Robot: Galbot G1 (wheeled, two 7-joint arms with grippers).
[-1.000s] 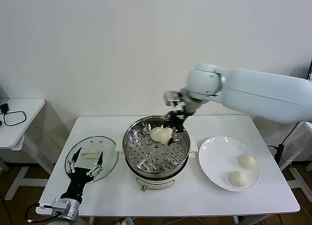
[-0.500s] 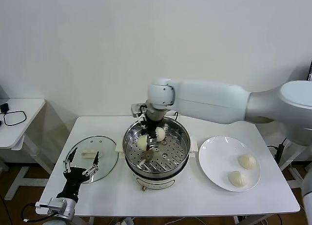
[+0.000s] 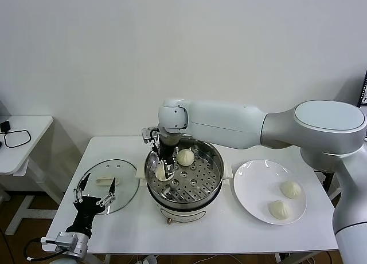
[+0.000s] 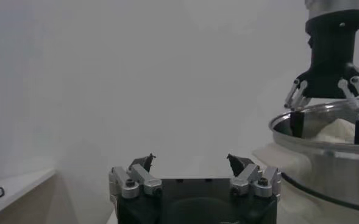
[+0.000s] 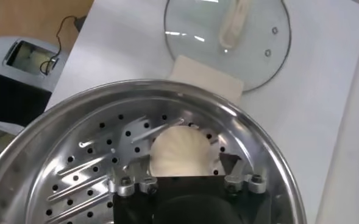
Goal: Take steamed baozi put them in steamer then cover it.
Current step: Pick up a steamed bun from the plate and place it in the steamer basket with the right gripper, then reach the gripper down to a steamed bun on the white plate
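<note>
Right gripper [image 3: 163, 164] reaches down into the steamer [image 3: 213, 182] at its left side, fingers spread apart on either side of a baozi [image 3: 162, 172] that sits on the perforated tray; from the right wrist view the bun [image 5: 179, 152] lies between the open fingers, and contact with them cannot be told. A 2nd baozi [image 3: 185, 157] rests on the tray just beside it, toward the back. 2 more baozi [image 3: 290, 189] [image 3: 279, 209] lie on the white plate [image 3: 249, 186] to the right of the steamer, apart from each other. Glass lid [image 3: 123, 184] lies flat on the table [image 3: 229, 232] left of the steamer, white handle up. Left gripper [image 3: 93, 196] hangs over the near edge of the lid, fingers wide apart, holding nothing.
</note>
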